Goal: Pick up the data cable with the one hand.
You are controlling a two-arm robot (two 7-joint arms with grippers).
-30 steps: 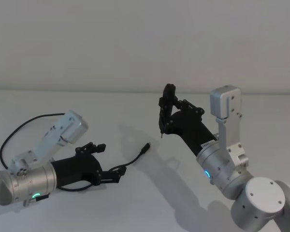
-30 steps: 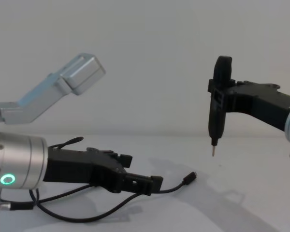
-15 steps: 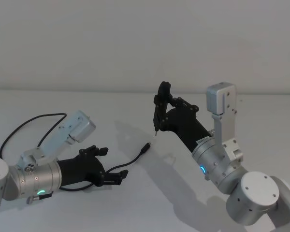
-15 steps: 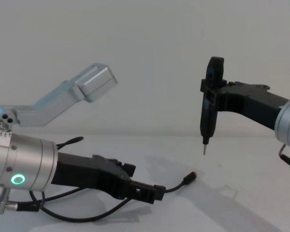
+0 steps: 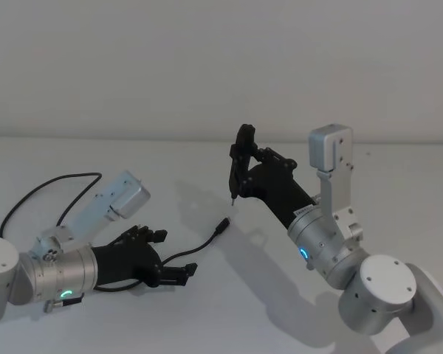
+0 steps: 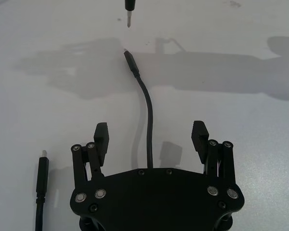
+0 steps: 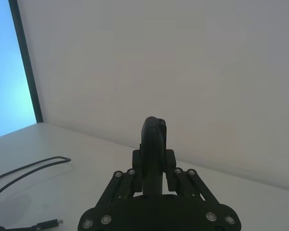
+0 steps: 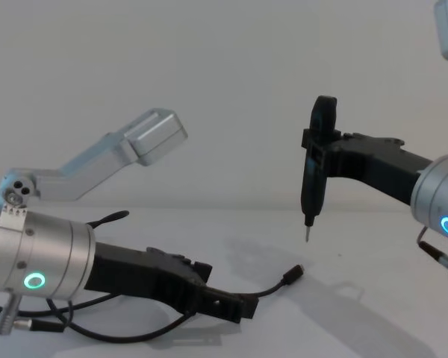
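Plainly Open: Left Gripper [image 5: 170, 254] Straddles the Data Cable [image 5: 203, 242]

At the far left of the head view, the data cable lies in a wide loop on the white tabletop [image 5: 399, 192]. From there it runs back beneath the left arm. The left gripper, its silver wrist lit by a green ring [image 5: 65, 294], reaches forward low over the table. In the left wrist view its two fingers [image 6: 101, 137] are spread wide and grasp nothing. The cable [image 6: 148, 106] comes out from under the palm and passes between them, touching neither. It then curves on past the fingertips and ends in a small plug [image 6: 131, 62] with a metal tip, flat on the table. A second plug [image 6: 42, 168] lies just beside the gripper, outside one finger. From the chest view the same gripper [image 8: 224, 291] shows side-on, with the cable [image 8: 272, 283] arching out from under it toward the middle of the table.

Further right, the right gripper [image 5: 244, 151] is held up well above the tabletop, a blue ring [image 5: 304, 254] on its wrist. Its fingers are clamped on a slim black tool [image 8: 311, 186]. The tool hangs upright with a thin metal tip pointing down, clear of the surface. It is above and near the cable's forward plug [image 8: 291, 274] but apart from it. In the right wrist view the fingers [image 7: 176, 180] close around the tool's rounded top [image 7: 153, 134].
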